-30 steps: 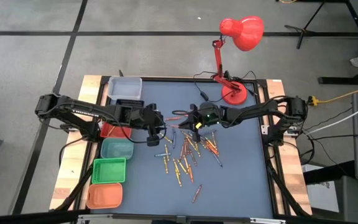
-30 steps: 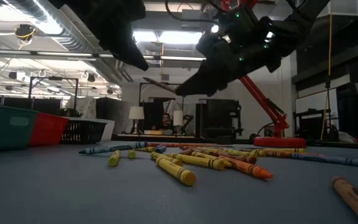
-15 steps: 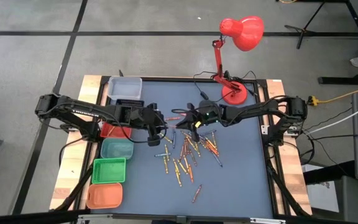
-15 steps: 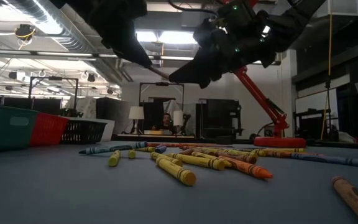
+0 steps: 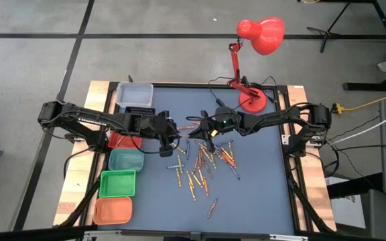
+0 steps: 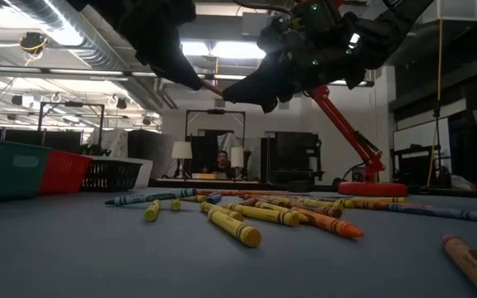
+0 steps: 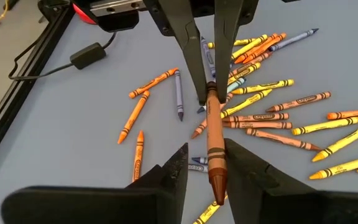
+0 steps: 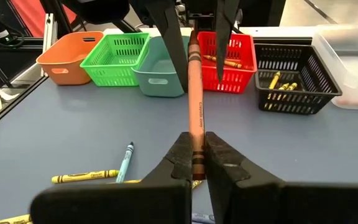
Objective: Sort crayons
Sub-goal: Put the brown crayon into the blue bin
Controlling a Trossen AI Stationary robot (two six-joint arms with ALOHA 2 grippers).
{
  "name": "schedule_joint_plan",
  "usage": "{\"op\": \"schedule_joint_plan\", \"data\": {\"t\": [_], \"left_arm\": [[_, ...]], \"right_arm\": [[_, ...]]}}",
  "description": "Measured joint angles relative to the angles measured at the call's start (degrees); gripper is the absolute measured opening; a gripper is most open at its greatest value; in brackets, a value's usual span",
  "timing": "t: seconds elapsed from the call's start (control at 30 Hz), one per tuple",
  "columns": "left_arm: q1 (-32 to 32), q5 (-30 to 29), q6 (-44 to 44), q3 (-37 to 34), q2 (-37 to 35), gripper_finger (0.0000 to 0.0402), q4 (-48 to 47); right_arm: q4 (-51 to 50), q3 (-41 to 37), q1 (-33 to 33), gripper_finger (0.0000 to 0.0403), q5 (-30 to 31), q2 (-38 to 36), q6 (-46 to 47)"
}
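Observation:
Many crayons (image 5: 203, 164) lie scattered on the blue-grey table top (image 5: 260, 187). One orange-brown crayon (image 8: 195, 93) is held up in the air above them. My right gripper (image 8: 196, 163) is shut on it, coming in from the table's right. My left gripper (image 7: 211, 171) faces it from the left, open. Its two fingers stand on either side of the crayon's free end (image 7: 215, 168), with a gap showing beside it. In the high view the two grippers meet at mid-table (image 5: 187, 134). My right gripper pinches the orange-brown crayon near one end (image 8: 197, 148) between its two fingers. The crayon sticks straight out ahead, in line with the fingers. They reach roughly level from the table's right. The crayon is lifted clear of the table, its free end (image 7: 216, 186) between my left gripper's fingers.
Bins line the table's left edge: clear (image 5: 134, 94), black (image 5: 137, 112), red (image 5: 122, 141), teal (image 5: 126, 161), green (image 5: 118, 184), orange (image 5: 112, 211). A red desk lamp (image 5: 253, 100) stands at the far right. The near right of the table is bare.
My right gripper has risen a little and carried the crayon toward my left gripper. The crayon's free end, which stood short of it, now lies between the left fingers. My left arm has kept still.

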Motion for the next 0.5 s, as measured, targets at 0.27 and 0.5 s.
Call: {"op": "schedule_joint_plan", "data": {"t": [0.27,0.5], "left_arm": [[0.0,0.0,0.0,0.0,0.0,0.0024,0.0],[0.0,0.0,0.0,0.0,0.0,0.0007,-0.1]], "right_arm": [[0.0,0.0,0.0,0.0019,0.0,0.0,0.0],[-0.1,0.0,0.0,0.0019,1.3,0.0,-0.1]]}}
